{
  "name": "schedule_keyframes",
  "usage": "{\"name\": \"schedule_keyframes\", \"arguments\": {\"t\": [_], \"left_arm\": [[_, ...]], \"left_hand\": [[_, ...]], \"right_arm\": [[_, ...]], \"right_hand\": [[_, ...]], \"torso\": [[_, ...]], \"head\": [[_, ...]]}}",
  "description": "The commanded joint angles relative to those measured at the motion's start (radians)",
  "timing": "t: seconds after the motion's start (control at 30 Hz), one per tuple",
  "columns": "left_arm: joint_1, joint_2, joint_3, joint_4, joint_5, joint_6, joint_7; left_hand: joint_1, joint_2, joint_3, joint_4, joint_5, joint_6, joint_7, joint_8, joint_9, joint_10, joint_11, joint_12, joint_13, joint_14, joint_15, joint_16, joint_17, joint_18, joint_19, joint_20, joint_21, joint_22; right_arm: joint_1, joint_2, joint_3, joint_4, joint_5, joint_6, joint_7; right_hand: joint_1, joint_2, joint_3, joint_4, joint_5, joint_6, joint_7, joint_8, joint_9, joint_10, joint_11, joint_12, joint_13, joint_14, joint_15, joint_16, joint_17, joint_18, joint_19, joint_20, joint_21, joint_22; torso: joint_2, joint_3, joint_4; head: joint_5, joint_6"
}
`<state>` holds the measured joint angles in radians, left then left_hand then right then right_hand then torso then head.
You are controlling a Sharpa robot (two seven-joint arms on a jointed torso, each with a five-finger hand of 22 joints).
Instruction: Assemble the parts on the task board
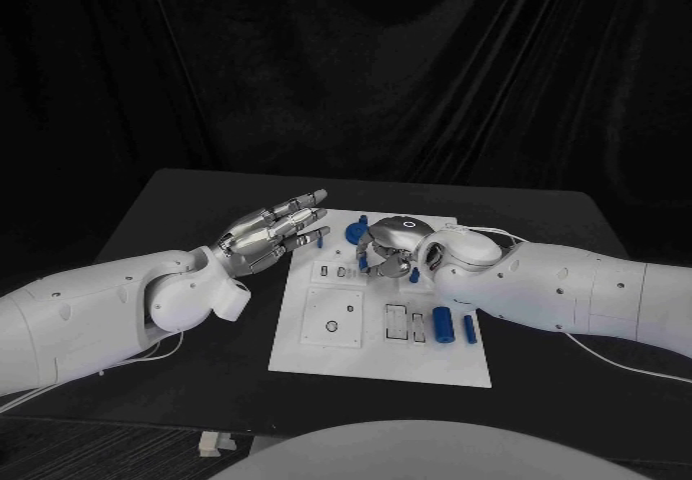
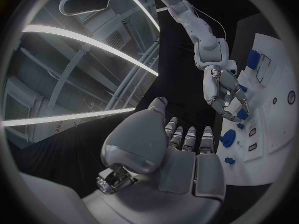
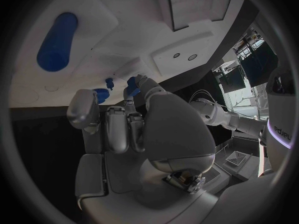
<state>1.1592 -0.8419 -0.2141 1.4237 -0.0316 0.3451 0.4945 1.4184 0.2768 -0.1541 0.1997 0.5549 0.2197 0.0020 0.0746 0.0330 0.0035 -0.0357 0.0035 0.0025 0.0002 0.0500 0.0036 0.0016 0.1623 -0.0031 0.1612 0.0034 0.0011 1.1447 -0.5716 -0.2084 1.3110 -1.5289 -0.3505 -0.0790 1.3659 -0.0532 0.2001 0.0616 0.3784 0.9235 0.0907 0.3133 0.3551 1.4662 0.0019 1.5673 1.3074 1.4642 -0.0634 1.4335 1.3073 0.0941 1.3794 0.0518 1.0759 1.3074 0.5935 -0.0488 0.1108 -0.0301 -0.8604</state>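
Under the right hand [image 1: 387,250], a small blue part [image 3: 132,82] is pinched above the task board [image 1: 332,345].
Next likely needs seating it; the left hand [image 1: 274,235] hovers beside, fingers spread, empty.

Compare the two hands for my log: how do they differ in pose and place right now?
The left hand hovers beside the board's left edge, fingers stretched out and apart, holding nothing. The right hand is over the board's far end, fingers curled down among blue parts; whether it grips one is unclear. Both are silver, on white arms.
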Motion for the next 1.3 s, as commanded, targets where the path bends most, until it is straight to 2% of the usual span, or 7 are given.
{"name": "schedule_keyframes", "arguments": {"t": [0.03,0.2,0.43,0.7,0.77,1.17,1.3], "left_arm": [[-0.001,0.001,0.001,0.003,0.002,0.006,0.009],[-0.001,0.003,0.001,0.002,0.002,0.006,0.009],[-0.001,0.008,0.001,0.001,0.002,0.007,0.009],[-0.001,0.010,0.001,-0.001,0.002,0.008,0.010],[-0.001,0.010,0.001,-0.001,0.002,0.008,0.010],[-0.001,0.014,0.001,-0.004,0.002,0.009,0.010],[-0.001,0.014,0.001,-0.004,0.002,0.008,0.010]], "left_hand": [[0.009,0.002,0.003,-0.006,0.007,-0.001,0.003,0.005,0.002,0.000,0.007,0.002,0.000,0.000,0.007,-0.004,-0.002,0.016,0.003,0.007,-0.003,-0.001],[0.009,0.002,0.003,-0.007,0.007,0.000,0.003,0.005,0.002,0.000,0.007,0.002,0.001,0.000,0.007,-0.004,-0.002,0.016,0.003,0.007,-0.003,-0.001],[0.009,0.002,0.003,-0.007,0.007,0.000,0.003,0.005,0.002,0.000,0.007,0.002,0.001,0.000,0.007,-0.004,-0.002,0.016,0.003,0.007,-0.003,-0.001],[0.009,0.002,0.003,-0.007,0.007,0.000,0.003,0.005,0.002,0.000,0.007,0.002,0.001,0.000,0.007,-0.004,-0.002,0.016,0.003,0.007,-0.003,-0.001],[0.009,0.003,0.005,-0.009,0.007,-0.001,0.003,0.005,0.002,0.000,0.007,0.002,0.000,0.000,0.007,-0.004,-0.002,0.016,0.003,0.007,-0.003,-0.001],[0.009,0.003,0.005,-0.009,0.007,-0.001,0.003,0.005,0.002,0.000,0.007,0.002,0.000,0.000,0.007,-0.004,-0.002,0.016,0.003,0.007,-0.003,-0.001],[0.009,0.003,0.005,-0.009,0.007,-0.001,0.003,0.005,0.002,0.000,0.007,0.002,0.000,0.000,0.007,-0.004,-0.002,0.016,0.003,0.007,-0.003,-0.001]], "right_arm": [[-0.003,0.007,0.001,-0.006,-0.014,0.024,-0.030],[-0.004,0.021,0.001,-0.020,-0.014,0.038,-0.034],[-0.004,0.041,0.001,-0.041,-0.014,0.050,-0.036],[-0.006,0.053,0.001,-0.055,-0.014,0.064,-0.039],[-0.007,0.055,0.001,-0.057,-0.014,0.068,-0.040],[-0.008,0.059,0.001,-0.058,-0.035,0.086,-0.043],[-0.008,0.059,0.001,-0.058,-0.038,0.089,-0.042]], "right_hand": [[-0.003,-0.008,-0.002,-0.004,-0.005,-0.005,0.000,0.001,0.061,0.105,0.010,0.004,0.263,0.074,0.007,-0.002,0.134,0.007,0.006,0.000,-0.007,0.089],[-0.005,-0.007,-0.002,-0.003,-0.010,-0.008,0.001,-0.001,0.061,0.105,0.011,0.004,0.263,0.074,0.008,-0.003,0.133,0.007,0.006,0.000,-0.009,0.089],[-0.006,-0.007,-0.001,-0.003,-0.013,-0.012,0.002,-0.003,0.060,0.105,0.012,0.004,0.263,0.074,0.008,-0.005,0.132,0.007,0.005,0.001,-0.012,0.088],[-0.010,-0.009,0.001,-0.005,-0.023,-0.032,0.008,-0.016,0.056,0.105,0.016,0.004,0.263,0.072,0.012,-0.009,0.127,0.008,0.004,0.004,-0.021,0.087],[-0.013,-0.013,0.001,-0.006,-0.041,-0.049,0.013,-0.029,0.049,0.105,0.018,0.004,0.263,0.072,0.014,-0.010,0.127,0.009,0.003,0.006,-0.025,0.087],[-0.025,-0.027,0.001,-0.010,-0.077,-0.112,0.020,-0.075,0.017,0.105,0.012,0.004,0.263,0.070,0.010,-0.014,0.122,0.011,0.002,0.005,-0.039,0.087],[-0.029,-0.034,-0.004,-0.013,-0.117,-0.167,0.020,-0.116,-0.016,0.105,0.010,0.004,0.263,0.069,0.009,-0.016,0.119,0.011,0.003,0.003,-0.046,0.088]], "torso": [[0.002,-0.0009,-0.0017],[0.000,-0.0011,0.0006],[0.000,-0.0014,-0.0032],[-0.001,-0.0013,0.0006],[-0.001,-0.0010,0.0000],[-0.002,-0.0003,-0.0026],[-0.002,-0.0005,-0.0036]], "head": [[0.001,-0.002],[-0.003,-0.004],[0.001,-0.004],[-0.002,-0.007],[-0.003,-0.007],[-0.003,-0.009],[-0.002,-0.009]]}}
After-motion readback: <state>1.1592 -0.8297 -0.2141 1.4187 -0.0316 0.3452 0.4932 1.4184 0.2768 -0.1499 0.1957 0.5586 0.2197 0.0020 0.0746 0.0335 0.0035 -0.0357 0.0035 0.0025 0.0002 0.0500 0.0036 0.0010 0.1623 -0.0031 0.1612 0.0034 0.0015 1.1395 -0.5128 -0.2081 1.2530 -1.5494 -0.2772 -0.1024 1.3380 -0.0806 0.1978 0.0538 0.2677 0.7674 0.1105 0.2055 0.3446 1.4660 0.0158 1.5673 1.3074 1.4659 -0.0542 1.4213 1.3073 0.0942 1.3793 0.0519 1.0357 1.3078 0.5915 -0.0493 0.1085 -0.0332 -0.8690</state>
